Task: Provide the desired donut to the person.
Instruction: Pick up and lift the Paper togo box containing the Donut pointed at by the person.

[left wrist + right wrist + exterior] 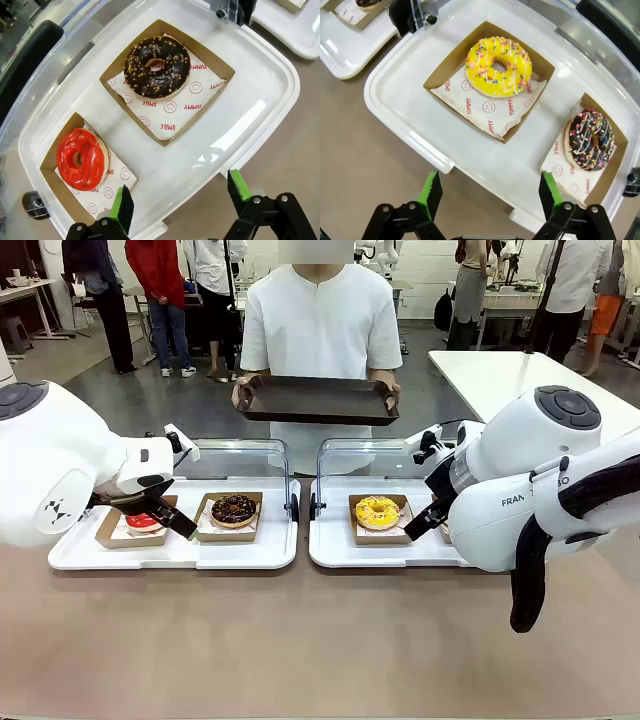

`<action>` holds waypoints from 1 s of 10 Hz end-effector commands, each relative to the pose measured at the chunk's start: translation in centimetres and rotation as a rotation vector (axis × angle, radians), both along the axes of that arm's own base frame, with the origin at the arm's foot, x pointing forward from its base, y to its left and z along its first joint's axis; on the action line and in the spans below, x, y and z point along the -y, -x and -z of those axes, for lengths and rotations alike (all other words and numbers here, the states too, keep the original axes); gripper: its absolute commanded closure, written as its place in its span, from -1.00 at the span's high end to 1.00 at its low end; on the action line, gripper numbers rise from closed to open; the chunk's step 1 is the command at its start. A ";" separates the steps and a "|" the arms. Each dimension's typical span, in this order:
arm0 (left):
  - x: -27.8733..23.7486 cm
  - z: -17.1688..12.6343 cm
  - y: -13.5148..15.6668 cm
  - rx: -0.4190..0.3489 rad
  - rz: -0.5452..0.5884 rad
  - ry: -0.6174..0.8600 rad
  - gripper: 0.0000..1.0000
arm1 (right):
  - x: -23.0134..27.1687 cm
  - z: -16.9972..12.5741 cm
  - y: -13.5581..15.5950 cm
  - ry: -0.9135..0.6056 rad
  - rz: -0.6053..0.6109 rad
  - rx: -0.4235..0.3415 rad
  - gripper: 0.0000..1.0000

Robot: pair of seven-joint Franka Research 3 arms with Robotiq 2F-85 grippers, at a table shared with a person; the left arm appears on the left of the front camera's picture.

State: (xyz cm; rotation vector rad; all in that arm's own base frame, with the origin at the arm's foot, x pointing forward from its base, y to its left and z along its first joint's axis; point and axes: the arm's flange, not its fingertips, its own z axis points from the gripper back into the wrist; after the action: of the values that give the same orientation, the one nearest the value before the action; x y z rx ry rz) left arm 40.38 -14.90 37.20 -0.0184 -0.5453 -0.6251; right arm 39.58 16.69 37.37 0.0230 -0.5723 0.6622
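Note:
The person (320, 320) in a white shirt stands at the far side and holds a dark serving tray (318, 400) in both hands. On the left white tray (180, 555) a red-glazed donut (81, 159) and a chocolate donut with nut crumbs (157, 66) each lie in a brown paper box. My left gripper (181, 192) hovers open over that tray's near edge, beside the red donut (143, 521). The right white tray (420, 85) carries a yellow sprinkled donut (499, 65) and a chocolate donut with coloured sprinkles (591, 139). Above its near rim my right gripper (491, 189) is open, holding nothing.
Clear hinged lids (240, 455) stand raised behind both white trays. The tan tabletop (300, 640) stretches toward me in front of them. A white table (500, 370) stands at the back right, and other people stand farther off.

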 end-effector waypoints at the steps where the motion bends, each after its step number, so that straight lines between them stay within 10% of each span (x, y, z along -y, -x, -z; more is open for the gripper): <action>1: 0.0 0.0 0.0 0.000 0.000 0.000 1.00 | 0.0 0.0 0.0 0.000 0.000 0.000 1.00; 10: 0.0 0.0 0.0 0.000 0.000 0.000 1.00 | 0.0 0.0 0.0 0.000 0.000 0.000 1.00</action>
State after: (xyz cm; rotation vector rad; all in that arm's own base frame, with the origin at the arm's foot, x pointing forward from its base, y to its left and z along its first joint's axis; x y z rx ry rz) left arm 40.38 -14.90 37.20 -0.0184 -0.5453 -0.6251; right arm 39.59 16.68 37.37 0.0228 -0.5724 0.6620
